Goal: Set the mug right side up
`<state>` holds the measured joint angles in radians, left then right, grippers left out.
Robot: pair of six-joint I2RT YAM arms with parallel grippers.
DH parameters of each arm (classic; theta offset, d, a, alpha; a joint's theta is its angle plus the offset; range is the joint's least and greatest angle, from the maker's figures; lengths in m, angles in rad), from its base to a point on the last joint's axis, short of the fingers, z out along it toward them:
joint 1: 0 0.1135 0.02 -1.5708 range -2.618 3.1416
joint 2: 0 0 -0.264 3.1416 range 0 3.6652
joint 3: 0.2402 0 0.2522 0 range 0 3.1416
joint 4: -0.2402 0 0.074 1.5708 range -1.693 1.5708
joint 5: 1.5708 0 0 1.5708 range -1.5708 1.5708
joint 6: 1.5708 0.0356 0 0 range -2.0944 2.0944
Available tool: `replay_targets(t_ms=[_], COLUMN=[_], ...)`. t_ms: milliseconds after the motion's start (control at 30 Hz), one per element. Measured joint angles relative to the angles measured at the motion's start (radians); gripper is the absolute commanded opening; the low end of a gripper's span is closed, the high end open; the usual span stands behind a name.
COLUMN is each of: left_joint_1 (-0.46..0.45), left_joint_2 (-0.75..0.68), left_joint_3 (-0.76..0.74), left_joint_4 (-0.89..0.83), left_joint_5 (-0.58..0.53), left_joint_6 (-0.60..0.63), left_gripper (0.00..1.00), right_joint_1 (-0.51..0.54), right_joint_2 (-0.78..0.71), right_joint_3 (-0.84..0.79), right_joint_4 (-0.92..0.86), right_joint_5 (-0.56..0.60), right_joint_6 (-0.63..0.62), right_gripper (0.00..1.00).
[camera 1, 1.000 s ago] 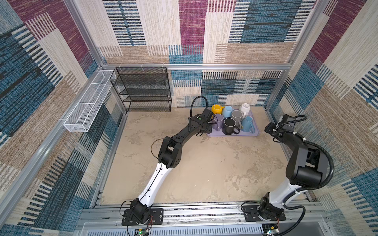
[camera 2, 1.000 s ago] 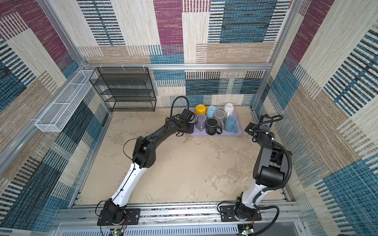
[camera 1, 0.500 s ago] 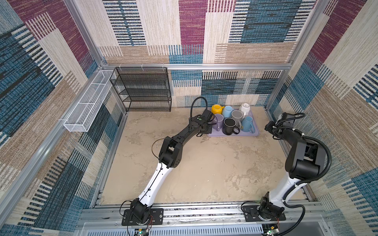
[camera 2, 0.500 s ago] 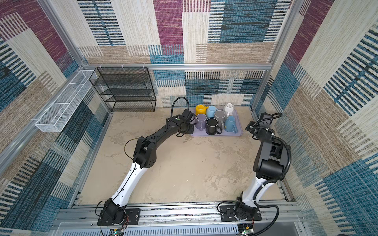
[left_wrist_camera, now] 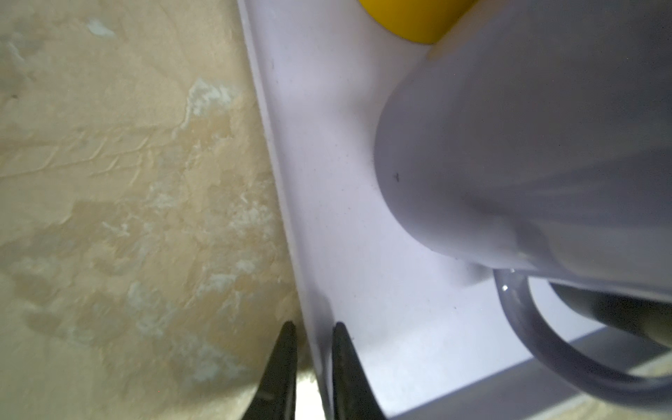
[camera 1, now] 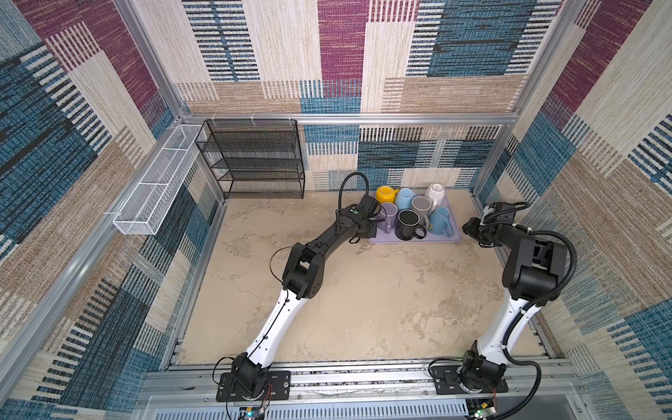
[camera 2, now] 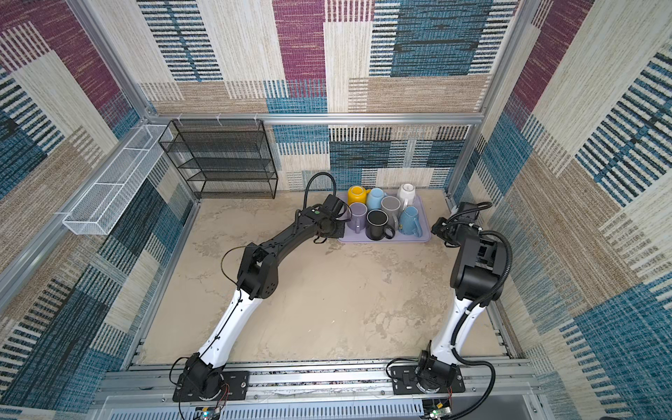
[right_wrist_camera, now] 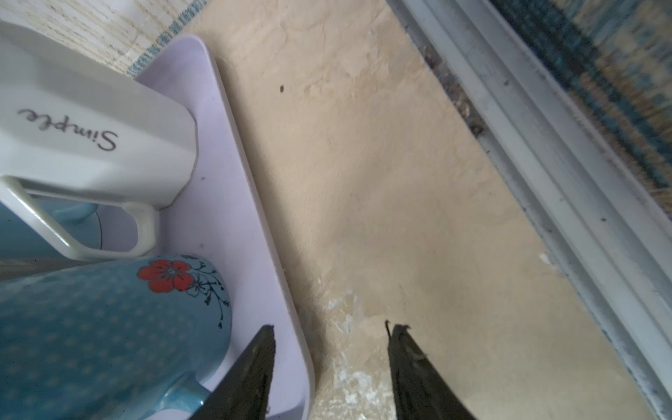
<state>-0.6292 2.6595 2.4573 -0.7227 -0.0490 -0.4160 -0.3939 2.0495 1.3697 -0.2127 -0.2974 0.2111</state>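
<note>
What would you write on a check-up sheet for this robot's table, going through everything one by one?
Surface: beige, mottled table.
Job's things: seven mugs crowd a lilac tray; black mug mouth up, yellow mug looks bottom up.
Clutter: nothing seen.
Grippers: left gripper pinches the tray's rim; right gripper open, straddling the opposite rim.
Cables: black cable loops above the left wrist.
Surroundings: black wire shelf, white wire basket, patterned walls.
</note>
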Motion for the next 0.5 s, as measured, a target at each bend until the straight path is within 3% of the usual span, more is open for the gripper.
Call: replay_targets(t_ms=[300, 500], left_joint_1=[0.0, 0.0], left_joint_2=[0.0, 0.0], left_joint_3=[0.0, 0.0], left_joint_4=[0.0, 0.0], left_joint_5=[0.0, -0.001], left_joint_6=[0.0, 0.0], left_gripper=[0.12, 0.08], right_joint_1=[0.008, 0.023], right_joint_2=[0.034, 0.051], right_joint_3=[-0.001, 0.016], right_joint_4=[-0.003, -0.006], right_joint_5=[-0.061, -0.069], right_joint_6=[-0.016, -0.032], right_gripper=[0.48, 0.39])
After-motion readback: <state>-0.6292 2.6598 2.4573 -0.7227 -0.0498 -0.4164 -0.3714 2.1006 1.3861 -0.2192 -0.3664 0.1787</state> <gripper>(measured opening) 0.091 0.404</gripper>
